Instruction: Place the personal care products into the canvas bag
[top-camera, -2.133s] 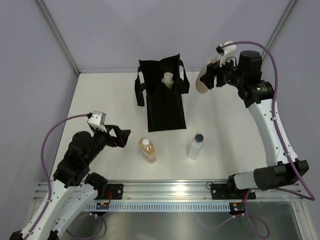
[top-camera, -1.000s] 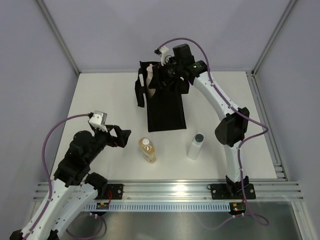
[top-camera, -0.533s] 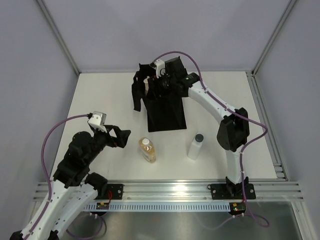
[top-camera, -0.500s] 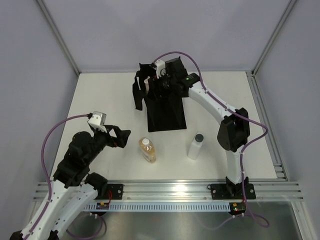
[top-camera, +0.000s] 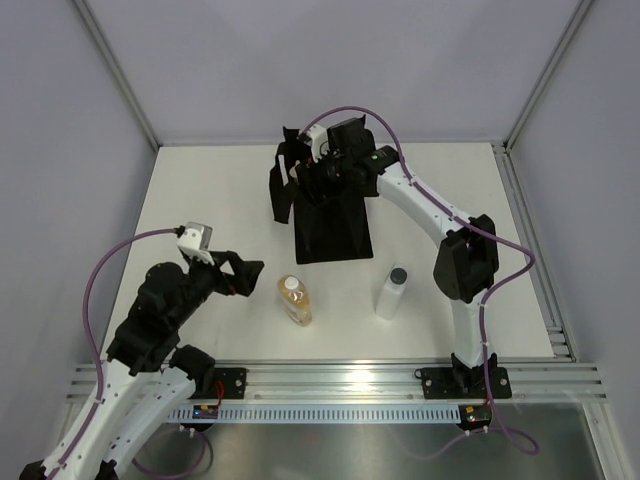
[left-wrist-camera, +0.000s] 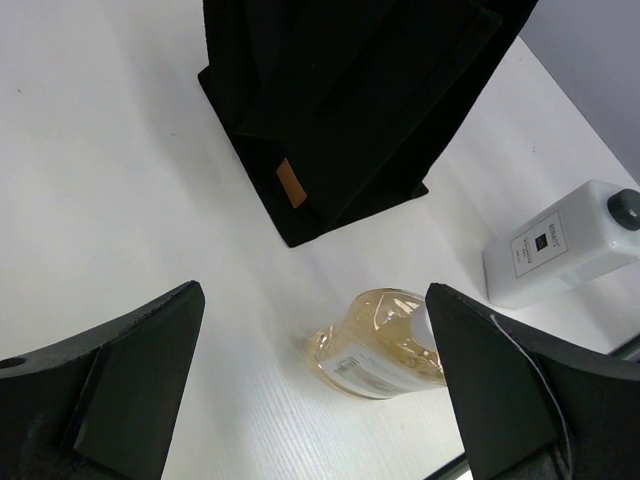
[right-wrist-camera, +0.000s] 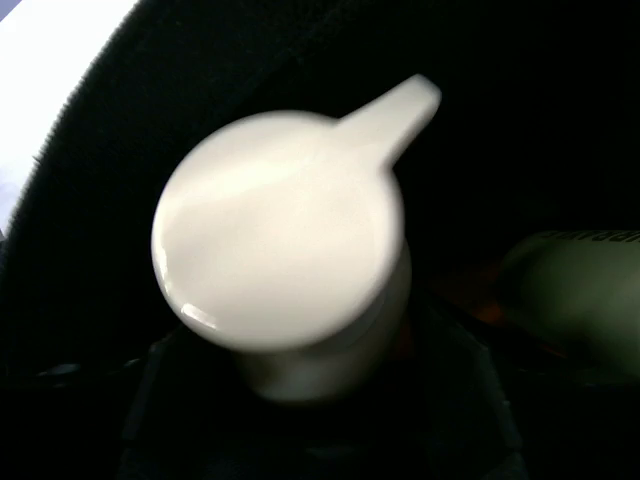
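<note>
Pale lavender walls (top-camera: 300, 70) with grey metal posts enclose a white table (top-camera: 200, 200). The black canvas bag (top-camera: 330, 225) lies at its far middle. The right gripper (top-camera: 318, 175) is in the bag's mouth, its grip unreadable, directly over the beige pump (right-wrist-camera: 280, 240), which is beside the pale olive bottle (right-wrist-camera: 575, 295) inside. The left gripper (top-camera: 250, 276) hangs wide apart near the amber bottle (top-camera: 294, 301). The white bottle with black cap (top-camera: 391, 292) rests to that bottle's right, on bare table.

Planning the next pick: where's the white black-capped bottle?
Top view: the white bottle sits on the table right of centre, near the canvas bag's closed end, amber bottle to its left.
</note>
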